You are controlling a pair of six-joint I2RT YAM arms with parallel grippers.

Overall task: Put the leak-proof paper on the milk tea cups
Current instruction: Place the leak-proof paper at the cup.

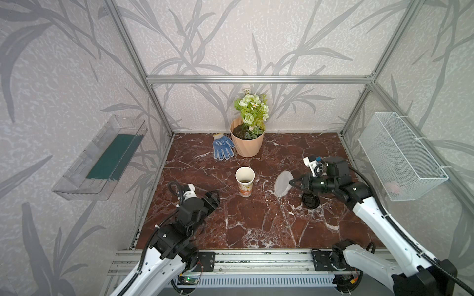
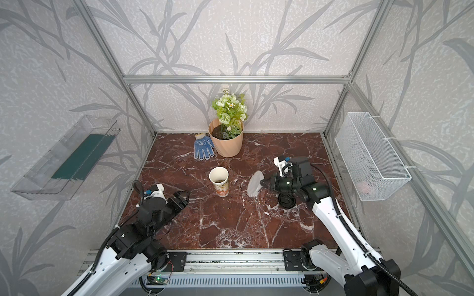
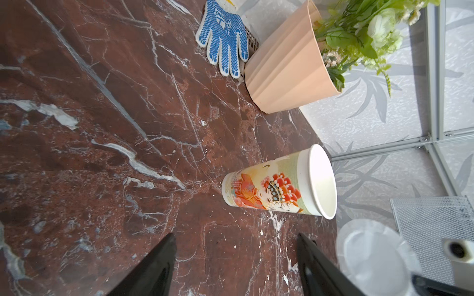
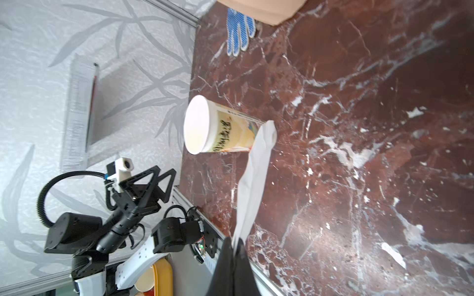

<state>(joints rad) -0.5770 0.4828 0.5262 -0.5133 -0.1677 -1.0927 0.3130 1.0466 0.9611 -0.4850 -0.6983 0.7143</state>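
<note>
Paper (image 1: 283, 183) looks thin, limp and light; right claw (image 1: 291, 182) pinches its edge tight; left claw (image 3: 236, 239) gapes empty, seemingly short of cup (image 1: 245, 180)

My arms (image 1: 159, 271) are white shells with black joints and ribbed black cables (image 4: 42, 197); my left claw (image 3: 236, 235) and right claw (image 4: 233, 246) are black wedges.

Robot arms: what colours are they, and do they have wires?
The left arm and right arm have smooth white shells with chunky black joints. A black ribbed cable runs along each. The left gripper and right gripper each have two pointy black fingers. A small white camera sits on each wrist.
</note>
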